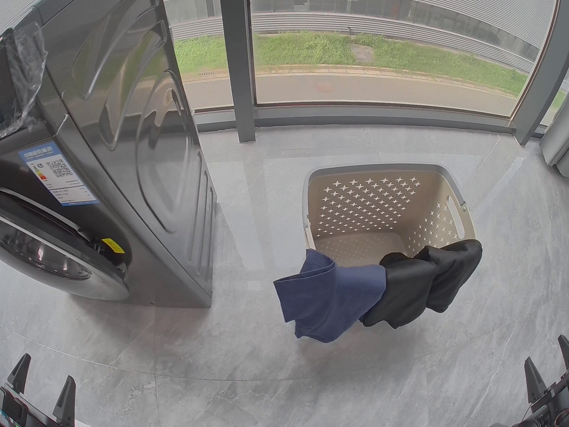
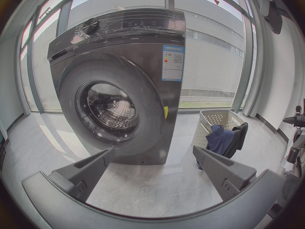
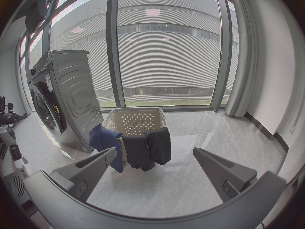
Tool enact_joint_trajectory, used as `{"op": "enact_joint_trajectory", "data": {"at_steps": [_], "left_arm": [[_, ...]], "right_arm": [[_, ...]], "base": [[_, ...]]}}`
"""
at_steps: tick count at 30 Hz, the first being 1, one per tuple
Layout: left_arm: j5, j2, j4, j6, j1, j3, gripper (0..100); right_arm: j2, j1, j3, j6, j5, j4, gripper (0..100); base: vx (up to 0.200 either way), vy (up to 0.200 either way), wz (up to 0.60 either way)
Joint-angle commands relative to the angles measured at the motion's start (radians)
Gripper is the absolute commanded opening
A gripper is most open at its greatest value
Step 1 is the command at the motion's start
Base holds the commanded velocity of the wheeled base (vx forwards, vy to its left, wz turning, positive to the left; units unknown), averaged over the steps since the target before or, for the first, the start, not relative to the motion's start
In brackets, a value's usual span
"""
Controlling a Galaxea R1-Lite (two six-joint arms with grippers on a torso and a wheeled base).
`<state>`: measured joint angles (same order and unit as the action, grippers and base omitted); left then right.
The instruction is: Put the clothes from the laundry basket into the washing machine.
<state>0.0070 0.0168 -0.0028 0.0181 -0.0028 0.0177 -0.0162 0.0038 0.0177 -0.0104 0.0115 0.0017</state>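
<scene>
Washing machine placed at left, round front turned toward left arm (door hard to judge).

Laundry basket set on floor ahead, toward right, well apart from both arms.

Two clothes hung over near rim, drooped down outer wall. Blue shirt on washer side. Black garment touching it, on right.

Right gripper found nearer to clothes, so black piece judged easiest first pick.

Left gripper found nearer to washer.

Both grippers spread wide, nothing held.
</scene>
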Motion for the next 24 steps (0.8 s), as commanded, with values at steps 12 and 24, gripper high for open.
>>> {"op": "enact_joint_trajectory", "data": {"at_steps": [12,24], "left_arm": [[0.001,-0.015,0.000,0.000,0.000,-0.018,100],[0.001,-0.015,0.000,0.000,0.000,-0.018,100]], "right_arm": [[0.016,0.001,-0.016,0.000,0.001,0.000,100],[0.016,0.001,-0.016,0.000,0.001,-0.002,100]], "base": [[0.000,0.200,0.00],[0.000,0.067,0.00]]}}
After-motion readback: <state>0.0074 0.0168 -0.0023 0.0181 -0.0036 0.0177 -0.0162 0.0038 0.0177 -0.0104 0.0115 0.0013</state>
